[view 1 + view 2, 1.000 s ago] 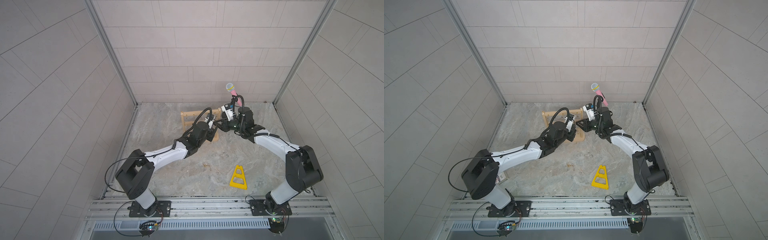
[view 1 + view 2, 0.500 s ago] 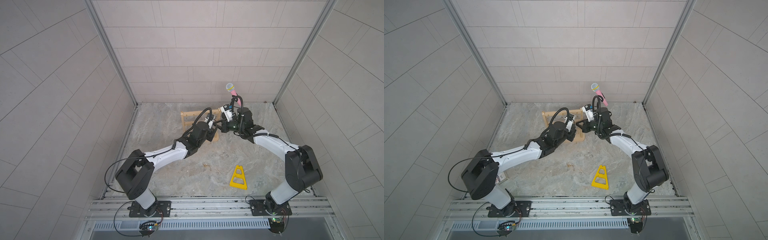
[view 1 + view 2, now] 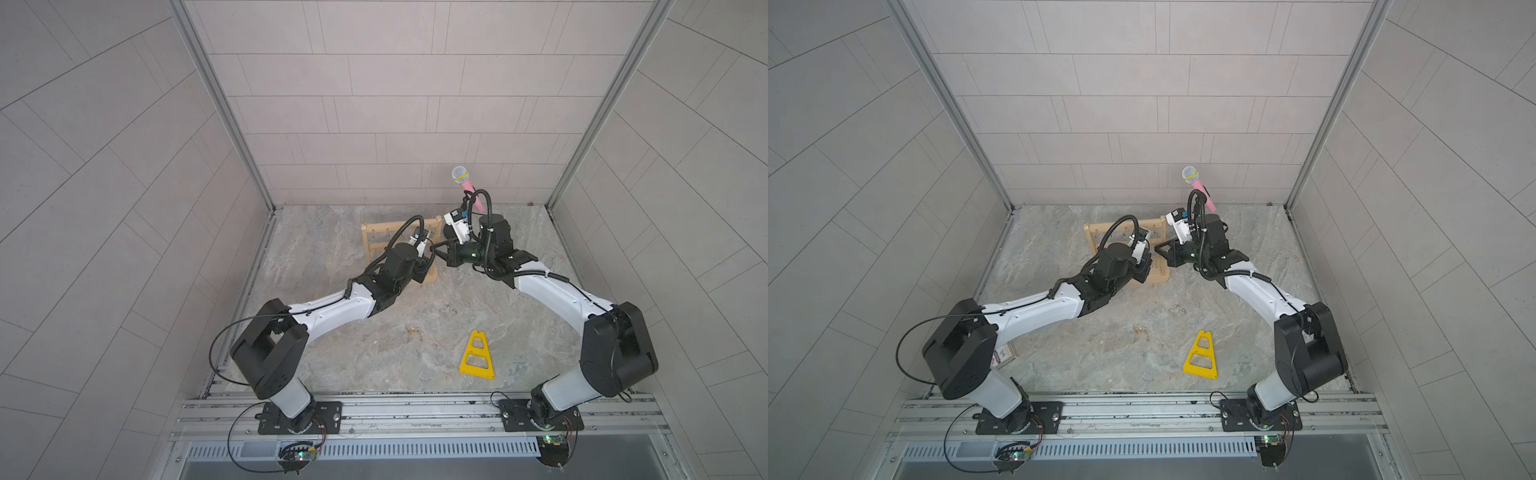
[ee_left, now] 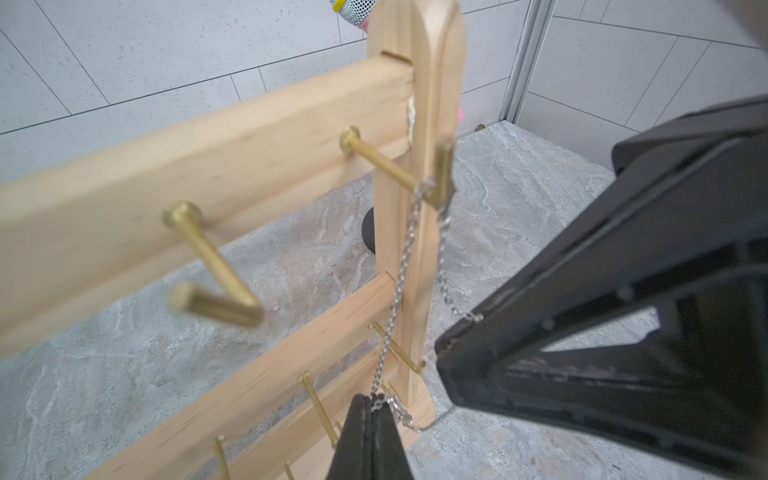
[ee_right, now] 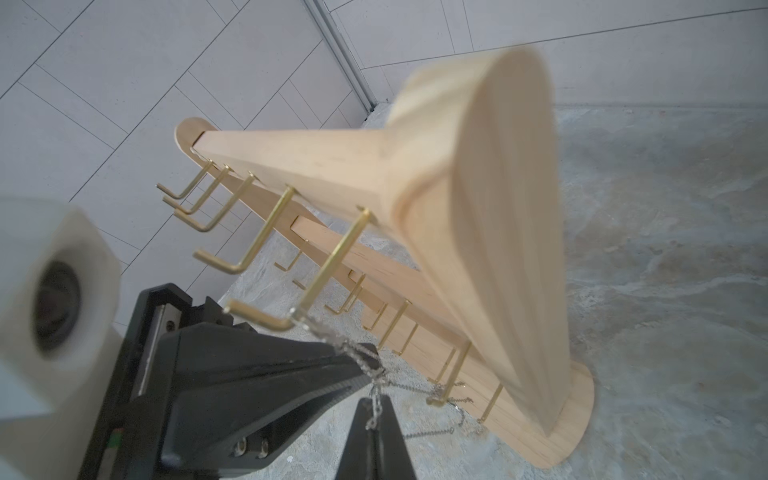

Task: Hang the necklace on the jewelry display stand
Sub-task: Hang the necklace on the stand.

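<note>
**Necklace looped on the top hook, both grippers pinching it**

In a top view I am watching the jewelry display stand [image 3: 376, 239] standing upright just above the frame's centre, with both arms reaching in at its right end. In the left wrist view the left gripper [image 4: 369, 411], at bottom centre, is pinching the necklace [image 4: 402, 274] between fully closed jaws. The silver chain is running up and looping over a gold hook [image 4: 440, 183] on the top bar, beside the post. In the right wrist view the right gripper [image 5: 376, 411] is likewise clamping tight on the chain. Further right, a pink microphone [image 3: 465, 185] is tilting near the back wall, and a yellow triangular frame [image 3: 477, 356] is lying flat at lower right.
</note>
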`<state>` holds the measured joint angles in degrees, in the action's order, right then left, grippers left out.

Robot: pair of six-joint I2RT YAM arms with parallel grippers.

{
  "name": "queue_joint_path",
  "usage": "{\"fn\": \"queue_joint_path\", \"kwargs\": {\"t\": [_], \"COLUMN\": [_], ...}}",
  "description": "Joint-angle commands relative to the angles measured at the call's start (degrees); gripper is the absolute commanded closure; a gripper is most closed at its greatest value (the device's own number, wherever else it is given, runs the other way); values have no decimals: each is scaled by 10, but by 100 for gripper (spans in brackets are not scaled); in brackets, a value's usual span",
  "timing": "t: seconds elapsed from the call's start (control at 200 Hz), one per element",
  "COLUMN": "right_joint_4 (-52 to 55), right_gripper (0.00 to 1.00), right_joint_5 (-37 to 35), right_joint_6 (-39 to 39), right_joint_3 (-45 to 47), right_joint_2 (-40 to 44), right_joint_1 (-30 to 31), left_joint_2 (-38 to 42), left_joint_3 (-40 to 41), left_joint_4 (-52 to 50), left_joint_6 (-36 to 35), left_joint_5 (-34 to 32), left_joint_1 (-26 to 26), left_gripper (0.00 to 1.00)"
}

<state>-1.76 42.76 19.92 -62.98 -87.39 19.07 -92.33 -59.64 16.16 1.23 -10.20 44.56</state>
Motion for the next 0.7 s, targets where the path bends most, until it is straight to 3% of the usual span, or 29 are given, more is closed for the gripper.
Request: {"fn": "queue_joint_path", "kwargs": {"t": [0.0,0.695], "right_joint_4": [9,-56], "right_gripper": [97,95], "right_joint_5": [-12,-47], "right_joint_6": [-10,31], "right_joint_3": [-11,-20], "right_joint_2": [1,-21], "right_joint_1": [-3,-10], "left_joint_2": [0,-38], "left_joint_3": [-21,-53], "left_joint_4": [-4,-39], "left_joint_6": [-18,-31], "left_joint_5": [1,-40], "left_joint_1": [3,12], "left_gripper": [100,100]}}
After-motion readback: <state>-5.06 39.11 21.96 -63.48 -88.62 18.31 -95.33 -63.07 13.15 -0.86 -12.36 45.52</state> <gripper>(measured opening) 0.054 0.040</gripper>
